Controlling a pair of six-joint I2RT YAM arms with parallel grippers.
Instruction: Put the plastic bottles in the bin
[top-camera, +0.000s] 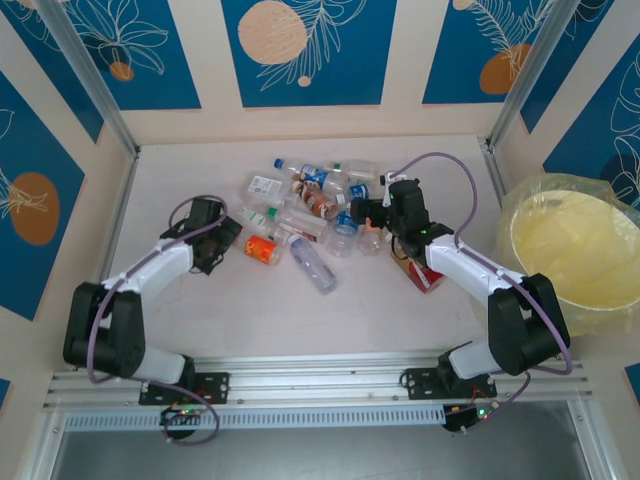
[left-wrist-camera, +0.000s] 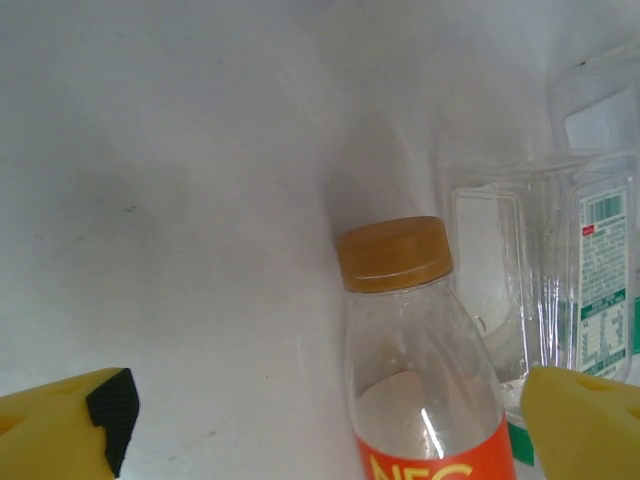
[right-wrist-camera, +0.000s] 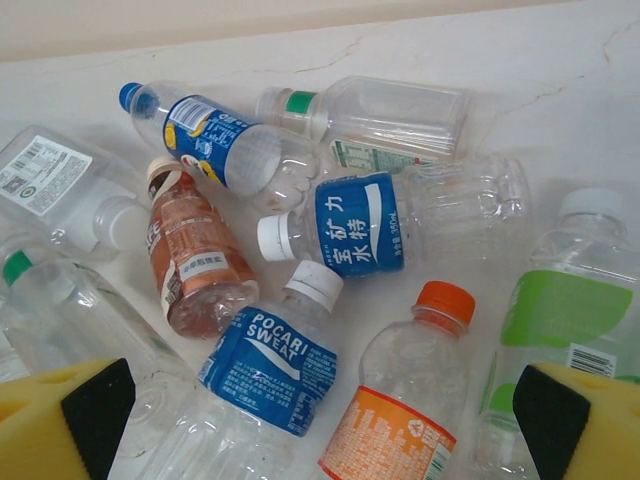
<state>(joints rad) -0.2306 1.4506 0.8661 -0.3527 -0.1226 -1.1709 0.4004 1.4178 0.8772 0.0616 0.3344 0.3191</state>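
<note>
Both grippers spread, pinching nothing: an orange-labelled bottle (left-wrist-camera: 425, 390) lies between the fingers of my left gripper (left-wrist-camera: 320, 425) (cap pointing away); my right gripper (right-wrist-camera: 320, 415) hangs over the plastic bottles (right-wrist-camera: 268, 368) toward the table's (top-camera: 200, 320) far edge.

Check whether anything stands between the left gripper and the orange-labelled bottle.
Nothing visible does. The left gripper is open and the orange-labelled bottle lies straight ahead of it; a clear bottle lies beside that one, not between.

left arm (top-camera: 150, 272), right arm (top-camera: 470, 268): white links, black joints | bases (top-camera: 187, 385): black, bolted to the aluminium rail (top-camera: 320, 372) | cables (top-camera: 447, 160): purple-grey loops along the arms | fingers (left-wrist-camera: 45, 435): yellow, black pads (left-wrist-camera: 112, 405) (both wrists alike) | lights (top-camera: 178, 411): tiny green, below the rail
</note>
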